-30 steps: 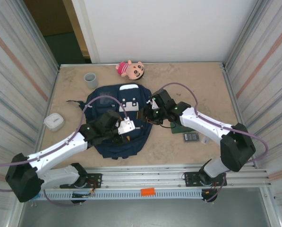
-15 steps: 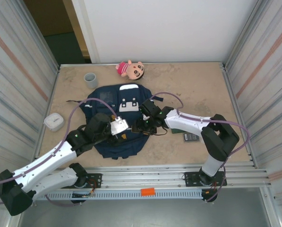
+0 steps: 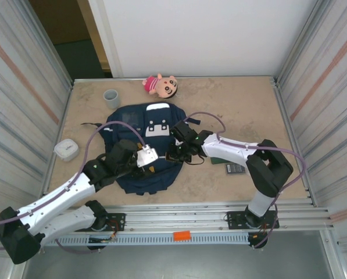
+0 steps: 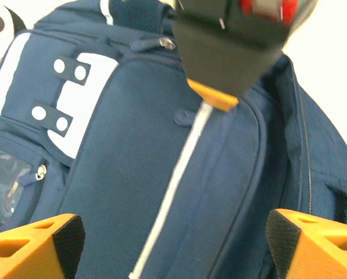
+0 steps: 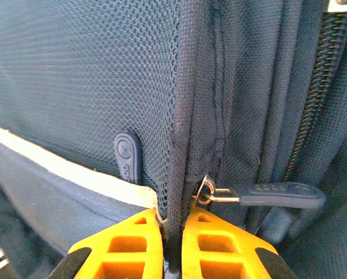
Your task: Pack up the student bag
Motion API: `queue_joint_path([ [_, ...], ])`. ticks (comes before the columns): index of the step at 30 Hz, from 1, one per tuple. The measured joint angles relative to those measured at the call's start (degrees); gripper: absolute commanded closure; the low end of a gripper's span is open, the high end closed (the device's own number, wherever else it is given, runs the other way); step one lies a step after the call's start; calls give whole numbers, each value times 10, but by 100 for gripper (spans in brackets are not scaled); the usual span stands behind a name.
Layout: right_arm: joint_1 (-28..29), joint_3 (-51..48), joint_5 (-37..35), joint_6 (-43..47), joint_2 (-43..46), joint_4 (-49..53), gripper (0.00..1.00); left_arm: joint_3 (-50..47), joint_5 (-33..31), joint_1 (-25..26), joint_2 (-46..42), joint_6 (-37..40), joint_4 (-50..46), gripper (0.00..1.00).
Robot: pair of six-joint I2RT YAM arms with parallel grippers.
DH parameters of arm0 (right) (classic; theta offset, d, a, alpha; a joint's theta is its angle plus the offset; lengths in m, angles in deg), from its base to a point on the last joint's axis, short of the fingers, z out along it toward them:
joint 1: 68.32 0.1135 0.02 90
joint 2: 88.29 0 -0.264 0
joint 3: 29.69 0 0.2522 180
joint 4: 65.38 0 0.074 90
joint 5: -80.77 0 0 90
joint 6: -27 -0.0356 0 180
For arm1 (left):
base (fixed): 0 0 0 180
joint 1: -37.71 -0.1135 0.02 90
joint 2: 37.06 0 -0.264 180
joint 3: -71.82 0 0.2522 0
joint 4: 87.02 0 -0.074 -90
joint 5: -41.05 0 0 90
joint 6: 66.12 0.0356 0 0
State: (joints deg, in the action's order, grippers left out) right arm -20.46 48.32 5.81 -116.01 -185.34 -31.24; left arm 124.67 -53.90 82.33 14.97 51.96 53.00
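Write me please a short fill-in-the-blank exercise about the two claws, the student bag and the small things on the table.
1. The right claw is ___ on the fabric of the student bag.
2. The left claw hangs above the bag with its jaws ___.
3. In the top view, the grey cup stands to the ___ of the plush doll.

Missing words: shut; open; left.

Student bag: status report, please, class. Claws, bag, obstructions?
Left claw open, above student bag. Right claw shut on bag's seam fabric. Zipper pull beside it, not gripped.
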Motion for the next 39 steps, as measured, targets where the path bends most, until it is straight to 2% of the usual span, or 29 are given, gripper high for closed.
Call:
queue_joint_path([
  [7,-24,5,32,-6,76,-23,100,6,-7,0,7,26,-21,15],
  [16,-41,10,59,-6,80,-24,100,32,-15,0,30,42,6,12],
  [20,-45,10,66,-6,80,-24,100,36,13,-15,26,48,23,12],
  [25,-45,10,73,-6,80,-27,100,39,69,-64,32,63,20,13],
  [29,-46,10,76,-6,80,-34,100,46,99,-98,60,75,20,14],
  [32,-48,10,79,-6,81,-36,100,59,114,-98,93,84,21,14],
  [33,-48,10,80,-6,82,-37,100,63,116,-98,104,87,23,16],
  [35,-48,10,83,-6,85,-41,100,70,121,-98,127,92,28,25],
  [39,-52,10,83,-6,89,-47,100,76,141,-96,156,96,29,49],
])
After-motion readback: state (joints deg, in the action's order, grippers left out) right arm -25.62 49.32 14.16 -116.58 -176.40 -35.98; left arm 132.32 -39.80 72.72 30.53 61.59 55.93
